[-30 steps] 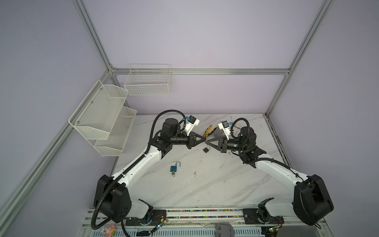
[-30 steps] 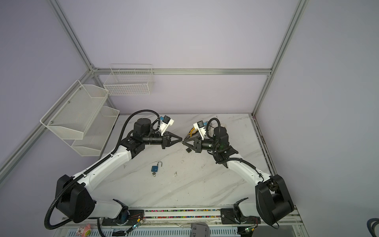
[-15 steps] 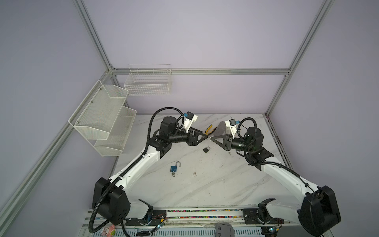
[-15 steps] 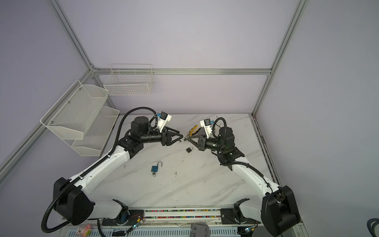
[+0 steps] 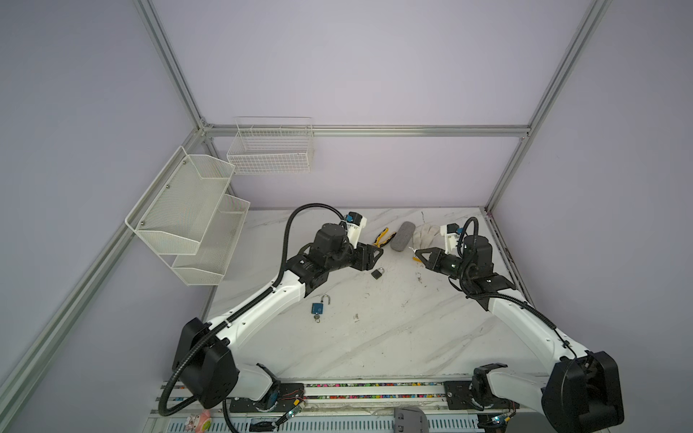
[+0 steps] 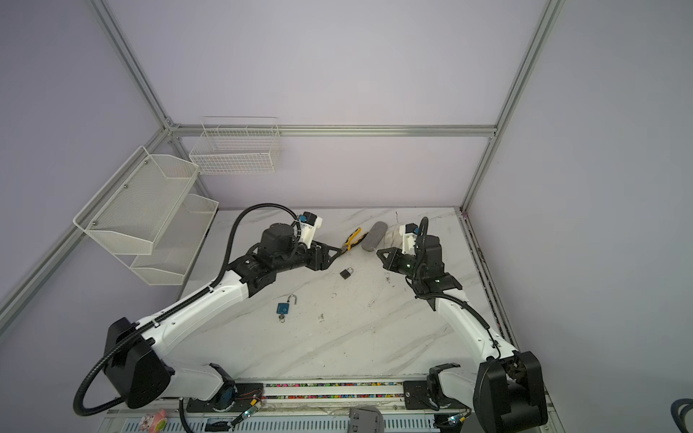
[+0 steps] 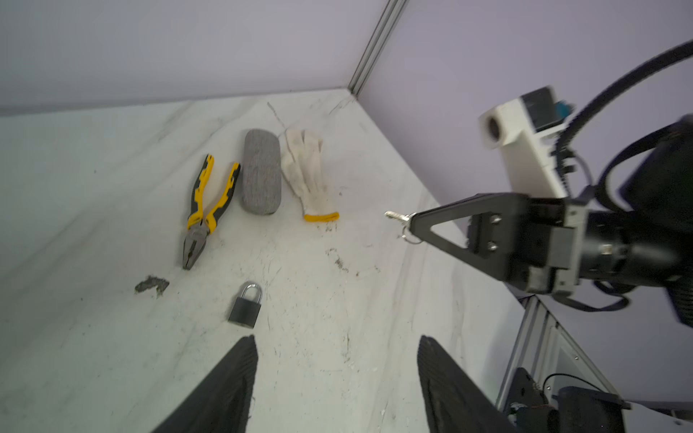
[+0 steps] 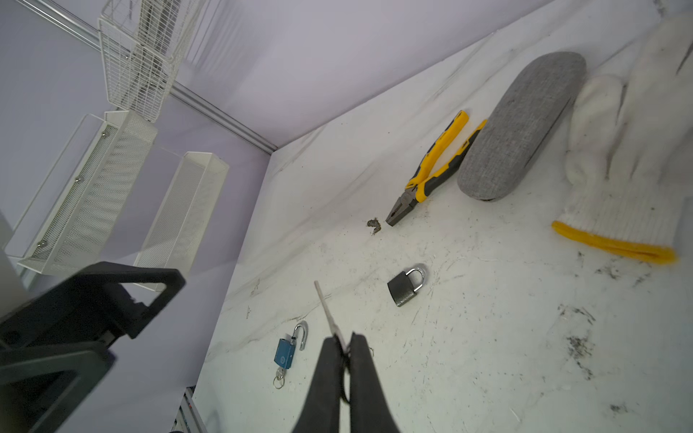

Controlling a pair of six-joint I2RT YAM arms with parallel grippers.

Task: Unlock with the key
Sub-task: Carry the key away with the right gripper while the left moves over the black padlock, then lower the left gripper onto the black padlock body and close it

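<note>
Both top views high at the front, looking down over the whole white marbled surface (image 5: 412,337), wrist cameras close behind left tool (image 7: 335,339) and right tool (image 8: 345,337), both sharing the dark grey padlock (image 7: 244,311).

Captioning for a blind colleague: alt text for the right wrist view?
The right gripper, shut on a silver key, hovers near a closed black padlock on the marble table. An open blue padlock, pliers, a grey case and a glove lie nearby.
</note>
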